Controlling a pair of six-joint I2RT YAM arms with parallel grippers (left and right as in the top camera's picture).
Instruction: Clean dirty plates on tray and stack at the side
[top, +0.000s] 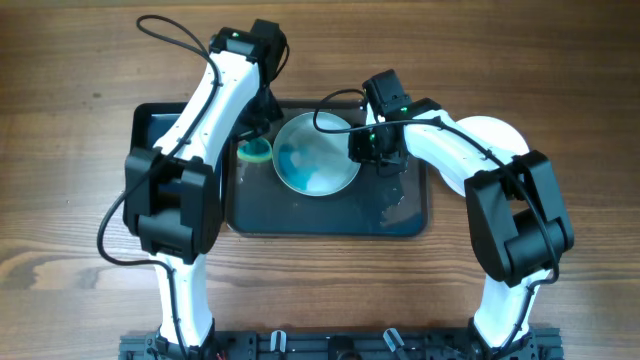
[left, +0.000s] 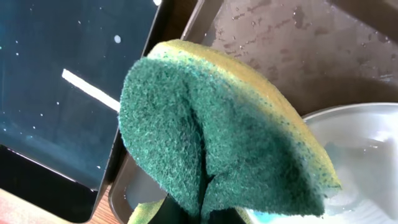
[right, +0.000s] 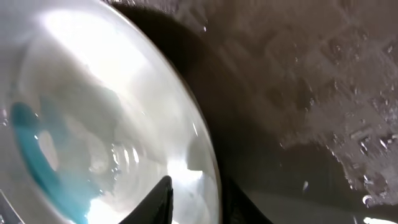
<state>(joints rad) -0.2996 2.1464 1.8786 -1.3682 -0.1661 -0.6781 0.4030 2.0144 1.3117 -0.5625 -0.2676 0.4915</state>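
One plate (top: 315, 160) with a blue-teal smear lies on the wet dark tray (top: 330, 226). Just left of the plate, my left gripper (top: 258, 140) is shut on a folded green and yellow sponge (top: 253, 150). In the left wrist view the sponge (left: 217, 137) fills the middle, pinched at the bottom by the gripper (left: 205, 214), with the plate (left: 360, 143) at the right. My right gripper (top: 365, 150) straddles the plate's right rim. In the right wrist view the plate (right: 93, 106) sits between the jaws (right: 196, 199), and the inner finger (right: 158, 202) stands off the rim.
A glossy black tray (top: 150, 120) lies to the left, partly under my left arm, and shows as a dark panel (left: 56, 93) in the left wrist view. Water beads on the tray's right end (top: 400, 205). A white rounded shape (top: 495, 128) shows behind my right arm, mostly hidden.
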